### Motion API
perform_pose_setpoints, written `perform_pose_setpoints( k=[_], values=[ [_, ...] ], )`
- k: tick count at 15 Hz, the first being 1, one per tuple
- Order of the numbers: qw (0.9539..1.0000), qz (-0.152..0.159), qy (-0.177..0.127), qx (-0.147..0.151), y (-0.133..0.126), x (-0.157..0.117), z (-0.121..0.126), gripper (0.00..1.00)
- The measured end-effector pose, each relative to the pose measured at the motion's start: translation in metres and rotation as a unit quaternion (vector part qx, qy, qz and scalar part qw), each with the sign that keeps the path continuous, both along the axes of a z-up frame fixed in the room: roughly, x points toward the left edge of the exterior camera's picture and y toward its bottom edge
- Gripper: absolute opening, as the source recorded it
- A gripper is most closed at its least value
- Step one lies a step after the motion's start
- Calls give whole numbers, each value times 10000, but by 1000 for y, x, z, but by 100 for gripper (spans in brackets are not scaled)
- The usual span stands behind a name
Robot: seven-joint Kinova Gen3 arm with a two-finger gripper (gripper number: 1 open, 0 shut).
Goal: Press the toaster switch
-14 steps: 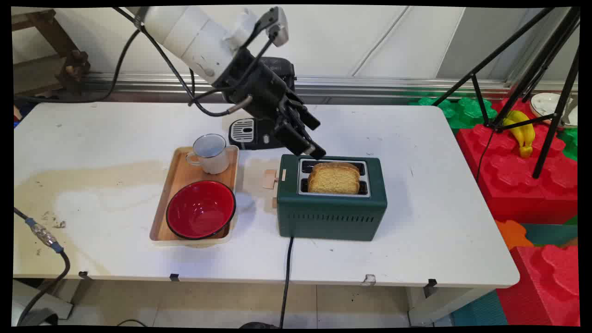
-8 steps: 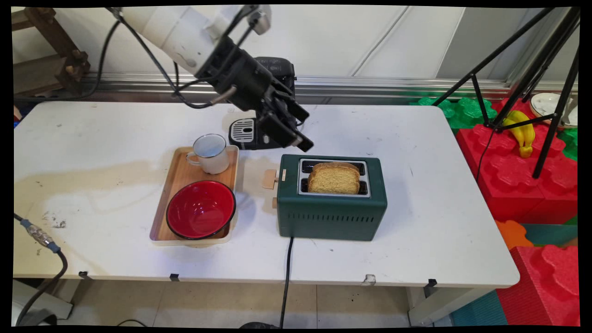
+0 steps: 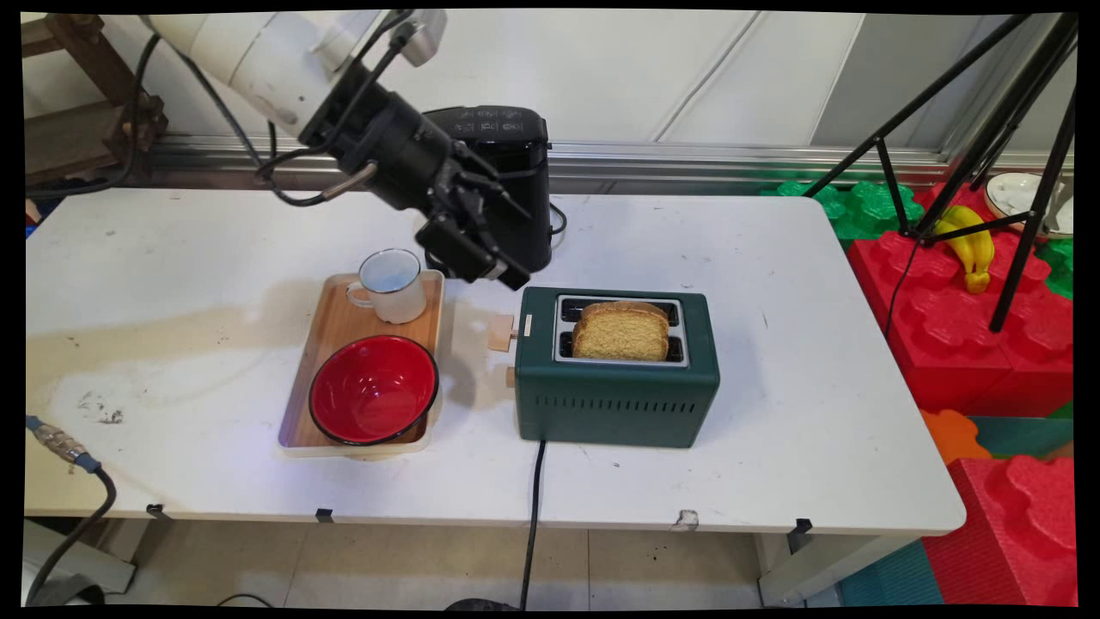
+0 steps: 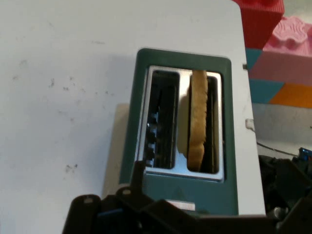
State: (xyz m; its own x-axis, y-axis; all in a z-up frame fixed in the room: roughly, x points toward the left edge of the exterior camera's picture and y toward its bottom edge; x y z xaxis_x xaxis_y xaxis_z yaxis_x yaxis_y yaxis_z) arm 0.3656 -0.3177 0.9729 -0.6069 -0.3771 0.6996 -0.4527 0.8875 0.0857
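My black gripper (image 3: 498, 254) hangs open and holds nothing. It is above the table just off the back left corner of the dark green toaster (image 3: 615, 378), in front of the black coffee machine (image 3: 507, 172). A slice of toast (image 3: 620, 331) stands upright in the toaster's near slot; the far slot looks vacant. In the hand view the toaster (image 4: 180, 195) lies just beyond the gripper, with the toast (image 4: 197, 119) in its right slot. The toaster's wooden lever (image 3: 501, 333) sticks out on its left side.
A wooden tray (image 3: 331, 344) left of the toaster carries a white enamel mug (image 3: 391, 284) and a red bowl (image 3: 373, 389). The toaster's black cord (image 3: 531, 516) drops over the front edge. A black tripod (image 3: 988, 146) and red foam blocks (image 3: 980, 335) stand at the right.
The gripper has drawn back to the left, away from above the toaster's back edge, to a spot near the mug. The coffee machine behind it now shows. The toast stays put.
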Motion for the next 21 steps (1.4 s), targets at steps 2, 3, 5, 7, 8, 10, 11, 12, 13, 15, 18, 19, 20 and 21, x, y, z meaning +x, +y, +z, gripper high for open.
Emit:
perform_pose_setpoints(
  k=[2, 3, 5, 7, 8, 10, 11, 12, 13, 15, 18, 19, 20, 21],
  values=[
    [10000, -3, -58, 26, 6, 4, -2, 100],
    [10000, -2, -86, 35, 8, 5, -3, 100],
    [9999, -9, -142, 56, 11, 6, -6, 100],
    [9998, -3, -204, 80, 14, 6, -9, 100],
    [9997, 1, -235, 89, 15, 7, -11, 100],
    [9995, 6, -285, 99, 16, 8, -15, 100],
    [9995, 6, -303, 102, 16, 8, -16, 100],
    [9994, 6, -320, 104, 17, 8, -17, 100],
    [9994, 6, -333, 107, 17, 8, -18, 0],
    [9993, 9, -354, 116, 17, 8, -21, 0],
    [9990, 33, -419, 164, 17, 8, -25, 0],
    [9988, 38, -451, 192, 17, 7, -27, 0],
    [9986, 44, -478, 218, 18, 7, -29, 0],
    [9985, 48, -496, 235, 17, 7, -31, 0]
  ],
)
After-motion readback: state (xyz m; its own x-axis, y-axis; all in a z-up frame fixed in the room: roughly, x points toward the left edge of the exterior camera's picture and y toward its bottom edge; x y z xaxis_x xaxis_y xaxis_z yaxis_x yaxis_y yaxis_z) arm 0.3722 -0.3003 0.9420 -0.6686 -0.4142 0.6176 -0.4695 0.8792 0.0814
